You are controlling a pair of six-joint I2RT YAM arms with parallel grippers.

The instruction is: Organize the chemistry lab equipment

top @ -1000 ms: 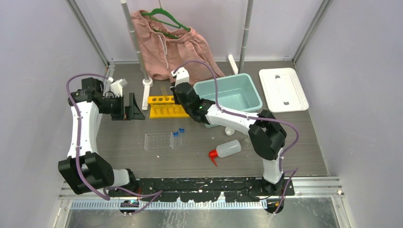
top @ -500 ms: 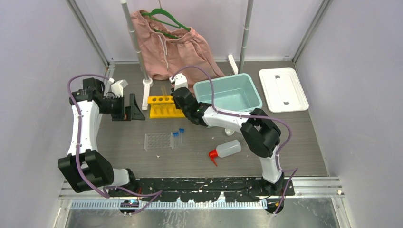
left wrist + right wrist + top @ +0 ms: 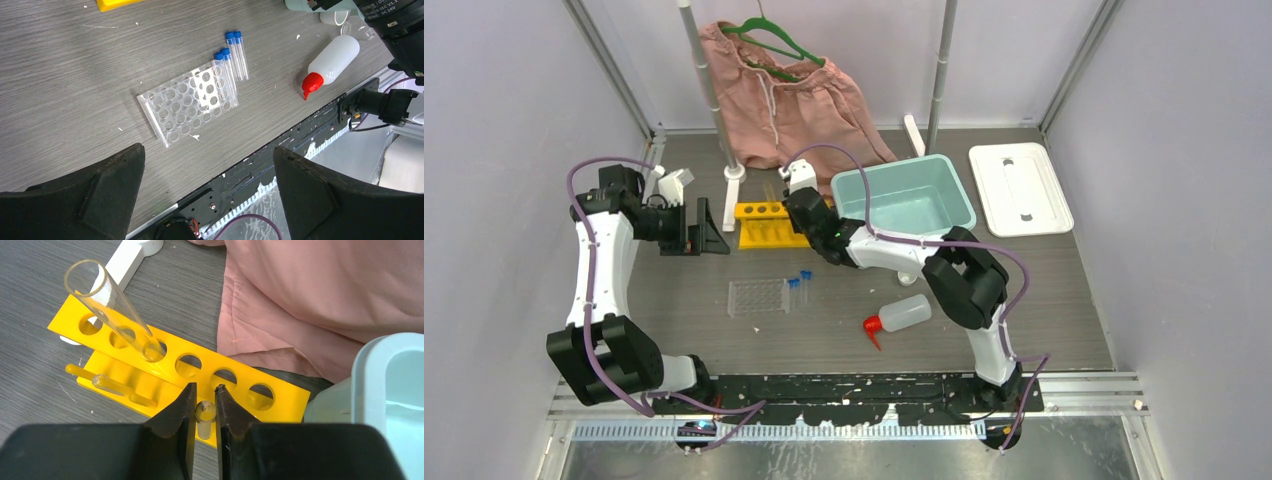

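My right gripper (image 3: pixel 205 386) is shut on a short clear glass tube (image 3: pixel 205 412), held upright just over the near edge of the yellow rack (image 3: pixel 289 401). One long glass tube (image 3: pixel 107 305) stands tilted in a rack hole, and yellow pegs stand on its base. From above, the right gripper (image 3: pixel 798 200) is over the rack (image 3: pixel 769 232). My left gripper (image 3: pixel 708 228) is open and empty, left of the rack. The clear rack (image 3: pixel 187 102), blue-capped vials (image 3: pixel 232 55), squeeze bottle (image 3: pixel 332 59) and tiny white cup (image 3: pixel 333 17) lie on the table.
A teal bin (image 3: pixel 889 163) stands right of the yellow rack, with its white lid (image 3: pixel 1020 188) further right. Pink shorts (image 3: pixel 789 90) on a green hanger hang at the back between two poles. A white pole base (image 3: pixel 735 172) sits behind the rack.
My right arm has moved down a little, bringing the held tube closer to the yellow rack. The left arm has not moved.
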